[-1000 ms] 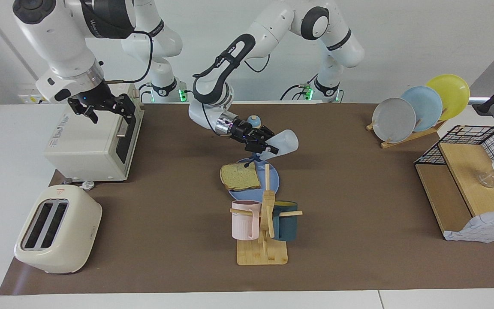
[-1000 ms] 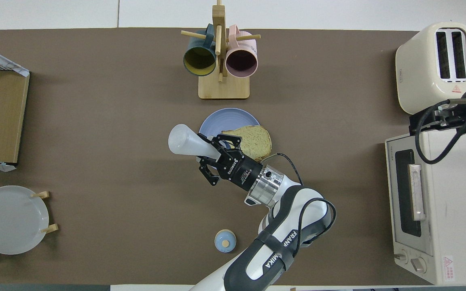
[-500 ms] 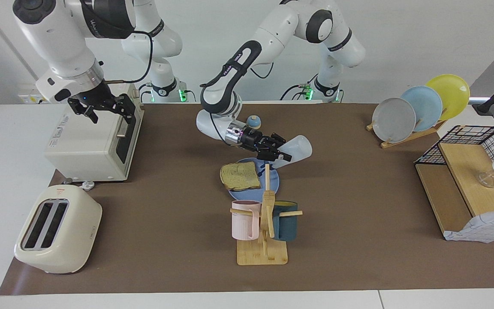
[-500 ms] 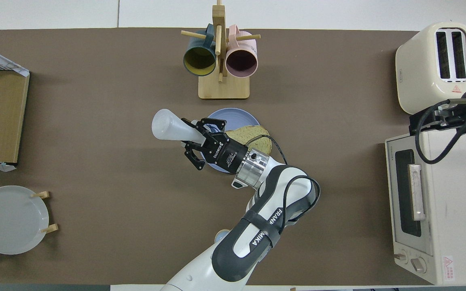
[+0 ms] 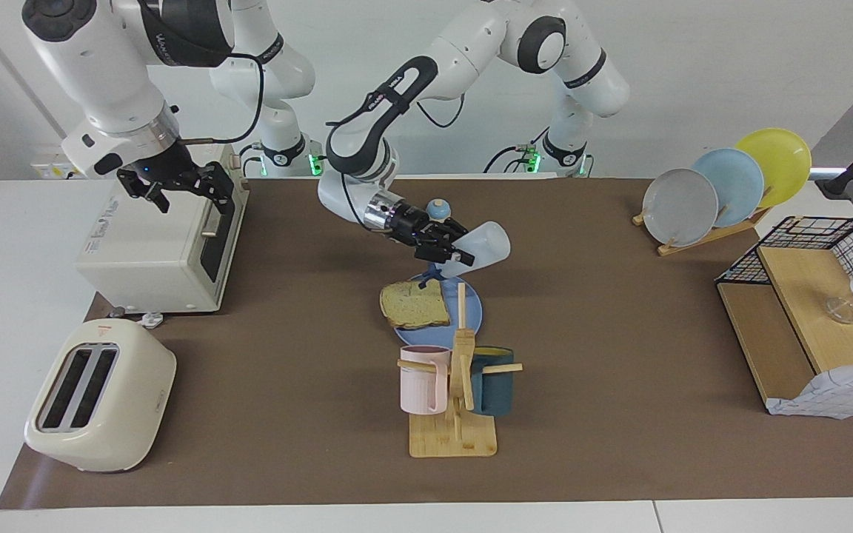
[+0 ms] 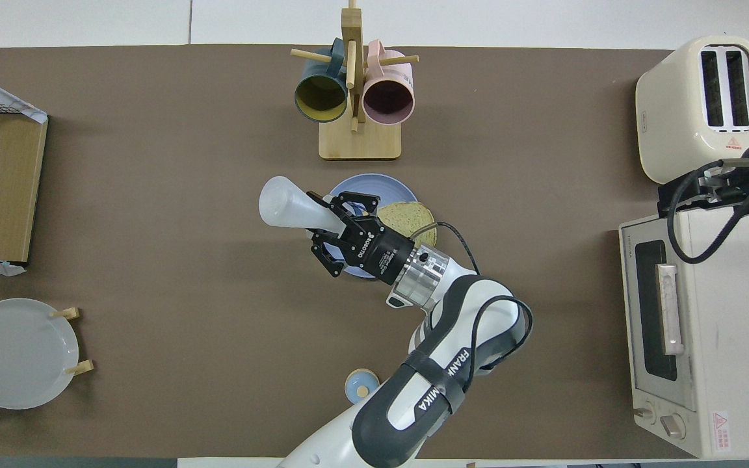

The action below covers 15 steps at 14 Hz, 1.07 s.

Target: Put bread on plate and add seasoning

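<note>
Table: brown mat, toaster oven point(image 5: 160, 252) at the right arm's end, plate rack and wire shelf at the left arm's end.

Left arm reaches in over the middle of the table. Left gripper point(image 5: 441, 248) is clamped on the seasoning point(image 5: 480, 244), a translucent squeeze bottle held tipped over, dark cap end down toward the plate point(image 5: 471, 311), body pointing up and away toward the left arm's end. In the overhead view the bottle's neck sits over the plate's rim.

Right arm waits; right gripper point(image 5: 175, 185) hangs above the toaster oven, fingers spread wide, nothing in them.

Plate: flat on the mat, just nearer to the robots than the mug tree point(image 5: 456, 385).

Bread point(image 5: 415, 304): lies on the plate, overhanging its rim toward the right arm's end.

Progress, judged: bread step done. Seasoning step under way, since the bottle is inverted over the plate. No seasoning stream or deposit can be made out. Cap appears to be over bare plate beside the bread, not squarely over the slice. Left to do: dispense, then set the bottle down.
</note>
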Available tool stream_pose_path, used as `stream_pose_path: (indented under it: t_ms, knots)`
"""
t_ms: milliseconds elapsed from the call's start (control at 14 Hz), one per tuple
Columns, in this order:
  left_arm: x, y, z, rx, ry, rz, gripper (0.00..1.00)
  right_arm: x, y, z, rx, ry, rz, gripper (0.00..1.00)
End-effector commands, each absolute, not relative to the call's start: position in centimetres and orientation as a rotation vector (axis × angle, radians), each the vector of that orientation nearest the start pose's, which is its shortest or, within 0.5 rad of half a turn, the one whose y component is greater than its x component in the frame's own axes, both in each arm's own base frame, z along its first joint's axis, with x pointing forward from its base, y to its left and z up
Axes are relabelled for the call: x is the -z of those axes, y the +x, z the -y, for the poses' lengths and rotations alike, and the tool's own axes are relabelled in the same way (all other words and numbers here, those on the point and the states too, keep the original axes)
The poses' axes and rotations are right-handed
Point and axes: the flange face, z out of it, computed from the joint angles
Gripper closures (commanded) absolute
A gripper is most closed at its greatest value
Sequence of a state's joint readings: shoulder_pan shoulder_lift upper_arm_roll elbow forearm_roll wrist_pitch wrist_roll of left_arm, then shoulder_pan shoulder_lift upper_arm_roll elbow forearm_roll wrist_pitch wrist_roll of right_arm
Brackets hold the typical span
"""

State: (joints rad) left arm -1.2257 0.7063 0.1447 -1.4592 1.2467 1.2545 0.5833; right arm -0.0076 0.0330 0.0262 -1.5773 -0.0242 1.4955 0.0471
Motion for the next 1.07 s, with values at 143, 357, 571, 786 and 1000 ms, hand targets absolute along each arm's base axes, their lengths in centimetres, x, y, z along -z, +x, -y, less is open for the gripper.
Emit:
stream_pose_path:
  t_ms: [143,357,571,786,1000]
  knots:
    - [-32.6,40.0,53.3,-0.431,-0.958,-1.255,1.0,-59.9,55.0,-0.4,-0.176,-3.161,-0.02,0.0]
    - [-32.1,42.4,51.6,-0.462,-0.979,-1.243,1.0,-59.9,55.0,-0.4,-0.176,-3.161,-0.022,0.0]
    - [-31.4,45.5,49.5,-0.482,-1.003,-1.248,1.0,-59.9,55.0,-0.4,-0.176,-3.161,-0.02,0.0]
    - [-30.9,47.5,47.7,-0.506,-1.021,-1.24,1.0,-59.9,55.0,-0.4,-0.176,-3.161,-0.022,0.0]
    - [-30.7,47.5,47.6,-0.518,-1.028,-1.244,1.0,-59.9,55.0,-0.4,-0.176,-3.161,-0.022,0.0]
